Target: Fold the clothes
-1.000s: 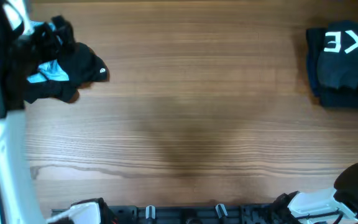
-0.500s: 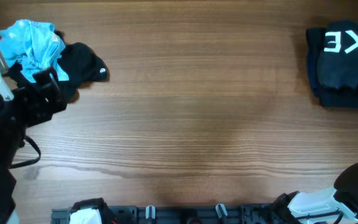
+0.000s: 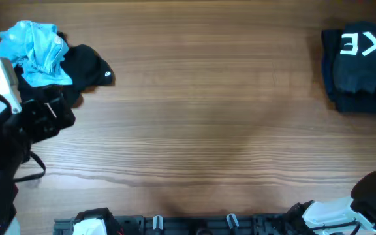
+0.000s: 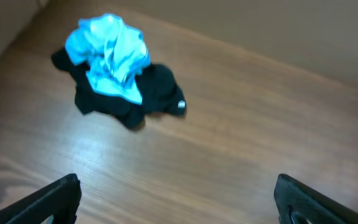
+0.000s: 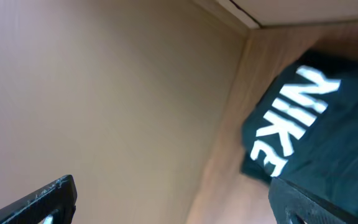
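Note:
A crumpled pile of a light blue garment (image 3: 34, 51) on a black garment (image 3: 87, 68) lies at the table's far left; in the left wrist view the blue garment (image 4: 109, 50) and the black one (image 4: 157, 90) lie ahead of the fingers. A folded black garment with white NIKE letters (image 3: 361, 62) sits at the far right and shows in the right wrist view (image 5: 309, 140). My left gripper (image 4: 176, 202) is open and empty, just in front of the pile. My right gripper (image 5: 179, 202) is open and empty, raised at the near right.
The wooden table (image 3: 207, 124) spreads between the two heaps of clothes. The left arm (image 3: 5, 137) stands over the left edge. The right arm's base (image 3: 344, 209) is at the front right. A dark rail (image 3: 194, 222) runs along the front edge.
My left arm has pulled back from the blue and black pile toward the front left, leaving the blue garment uncovered on top. The right gripper has turned and come down a little.

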`<state>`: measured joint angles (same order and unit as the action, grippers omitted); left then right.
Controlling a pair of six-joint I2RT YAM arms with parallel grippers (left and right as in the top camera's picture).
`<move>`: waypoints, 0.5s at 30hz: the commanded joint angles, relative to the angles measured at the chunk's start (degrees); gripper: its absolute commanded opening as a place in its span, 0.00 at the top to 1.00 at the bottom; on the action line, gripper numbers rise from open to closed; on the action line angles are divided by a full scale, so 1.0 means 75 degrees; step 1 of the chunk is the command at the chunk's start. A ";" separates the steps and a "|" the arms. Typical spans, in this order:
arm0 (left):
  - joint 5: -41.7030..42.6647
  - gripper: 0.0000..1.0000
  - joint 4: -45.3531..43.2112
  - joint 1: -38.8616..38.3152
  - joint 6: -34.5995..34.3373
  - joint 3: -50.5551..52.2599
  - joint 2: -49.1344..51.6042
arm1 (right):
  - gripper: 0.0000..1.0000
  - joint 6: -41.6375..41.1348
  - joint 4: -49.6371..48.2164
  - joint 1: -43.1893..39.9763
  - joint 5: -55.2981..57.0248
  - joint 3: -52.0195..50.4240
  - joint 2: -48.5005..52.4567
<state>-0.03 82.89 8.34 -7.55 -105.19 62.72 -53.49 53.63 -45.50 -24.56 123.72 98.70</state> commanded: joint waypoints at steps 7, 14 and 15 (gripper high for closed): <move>0.0166 0.00 0.0664 -0.0026 0.0096 -0.0085 -0.0015 | 0.00 -0.7883 0.0006 -0.0038 0.0020 -0.0055 0.0061; -0.0122 0.00 0.0638 -0.0026 0.0157 -0.0082 -0.0146 | 0.00 -0.8690 0.0009 -0.0038 0.0105 -0.0055 0.0061; -0.0117 0.00 0.0221 -0.0029 0.0184 -0.0070 -0.0219 | 0.00 -0.8687 0.0009 -0.0038 0.0105 -0.0055 0.0061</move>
<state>-0.38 89.54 8.34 -7.53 -105.19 62.46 -114.78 53.63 -45.50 -24.14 123.72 98.70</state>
